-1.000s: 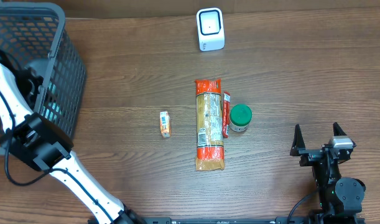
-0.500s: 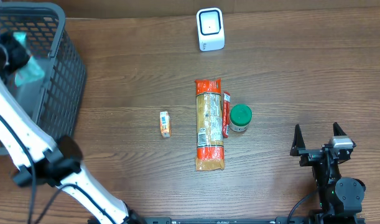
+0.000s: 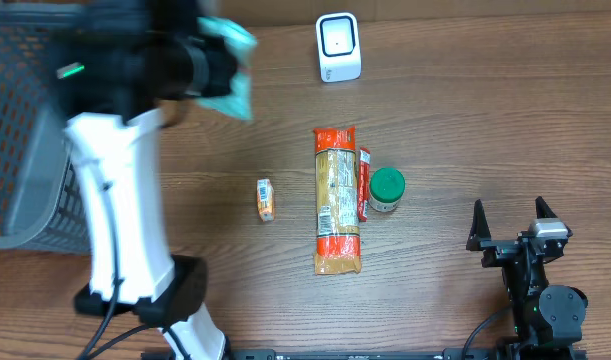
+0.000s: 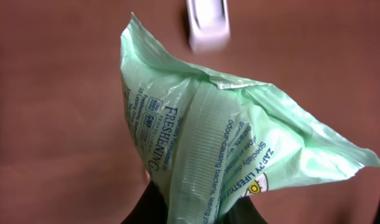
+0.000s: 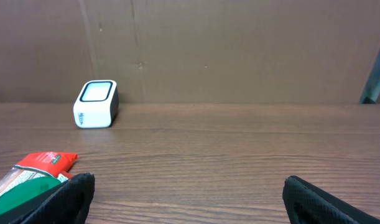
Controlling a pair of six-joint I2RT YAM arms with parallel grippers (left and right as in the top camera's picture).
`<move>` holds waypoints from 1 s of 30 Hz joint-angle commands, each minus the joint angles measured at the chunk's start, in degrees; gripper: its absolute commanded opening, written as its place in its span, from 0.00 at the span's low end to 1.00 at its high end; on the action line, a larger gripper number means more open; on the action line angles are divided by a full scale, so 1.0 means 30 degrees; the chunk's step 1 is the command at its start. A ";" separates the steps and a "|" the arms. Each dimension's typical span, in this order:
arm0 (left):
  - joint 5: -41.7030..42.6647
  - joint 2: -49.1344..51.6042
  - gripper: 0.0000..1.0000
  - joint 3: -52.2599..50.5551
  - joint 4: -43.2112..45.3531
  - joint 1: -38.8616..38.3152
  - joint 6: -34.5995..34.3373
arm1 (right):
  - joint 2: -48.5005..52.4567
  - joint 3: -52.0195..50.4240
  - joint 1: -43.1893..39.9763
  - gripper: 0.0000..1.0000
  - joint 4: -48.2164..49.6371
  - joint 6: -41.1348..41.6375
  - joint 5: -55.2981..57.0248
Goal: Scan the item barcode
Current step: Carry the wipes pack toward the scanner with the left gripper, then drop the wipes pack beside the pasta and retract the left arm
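The left arm has swung out of the plastic basket [image 3: 25,170] at the left edge of the desk [image 3: 485,120]. Its fingers [image 4: 140,211] are clamped on a pale green pouch [image 3: 232,70], now in the air near the far edge, left of the scanner [image 3: 338,47]. Setting the pouch down looks like the next step. What remains in the basket cannot be told. The right fingers [image 3: 477,228] stand wide open and empty by the near right corner.

even bright light; green pouch [image 3: 237,90] motion-blurred overhead
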 commanded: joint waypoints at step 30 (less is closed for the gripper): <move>-0.5850 0.0255 0.45 -2.0218 0.8881 -0.7541 -1.3253 | -0.0189 -0.0211 -0.0102 1.00 0.0131 -0.0022 0.0015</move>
